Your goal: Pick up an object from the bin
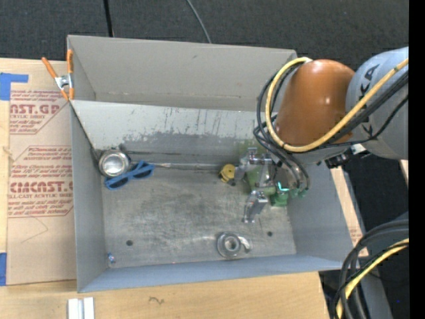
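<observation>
Just left of your gripper [254,208] sits a yellow bit [228,172], with a metal ring [230,244] lower left. You cannot tell the jaws' opening.

The bin [172,211] has a bare floor across its middle, leaving wide room to come down there. A silver round tin [113,163] and a blue plastic piece [133,173] crowd the back-left corner. A small yellow piece [228,172] lies just beside the gripper [252,212], and a metal ring [230,244] lies near the front wall.
</observation>
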`<state>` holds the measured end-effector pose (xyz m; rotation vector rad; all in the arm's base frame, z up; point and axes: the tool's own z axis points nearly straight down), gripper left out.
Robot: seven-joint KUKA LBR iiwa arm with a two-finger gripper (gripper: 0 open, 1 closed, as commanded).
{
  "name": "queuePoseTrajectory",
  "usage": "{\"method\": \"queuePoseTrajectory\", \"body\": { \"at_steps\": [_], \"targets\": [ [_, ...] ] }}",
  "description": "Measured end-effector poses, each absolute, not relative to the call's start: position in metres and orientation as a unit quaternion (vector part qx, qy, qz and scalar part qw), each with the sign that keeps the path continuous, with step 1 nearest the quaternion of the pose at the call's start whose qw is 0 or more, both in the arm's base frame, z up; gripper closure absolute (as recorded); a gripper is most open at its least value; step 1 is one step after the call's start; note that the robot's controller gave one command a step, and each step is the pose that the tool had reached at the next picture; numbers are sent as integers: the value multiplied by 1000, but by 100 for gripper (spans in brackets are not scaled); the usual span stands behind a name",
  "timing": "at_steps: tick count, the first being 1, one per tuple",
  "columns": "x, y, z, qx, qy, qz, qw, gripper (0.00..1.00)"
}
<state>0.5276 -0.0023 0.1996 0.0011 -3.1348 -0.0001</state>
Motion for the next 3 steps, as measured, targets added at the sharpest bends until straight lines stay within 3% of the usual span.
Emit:
{"method": "queuePoseTrajectory", "body": {
  "at_steps": [1, 2, 3],
  "targets": [
    [482, -37, 87, 67, -998, 0, -1, 0],
    [488, 6, 74, 196, -981, 2, -11, 0],
    [485, 6, 74, 195, -981, 1, -4, 100]
  ]
}}
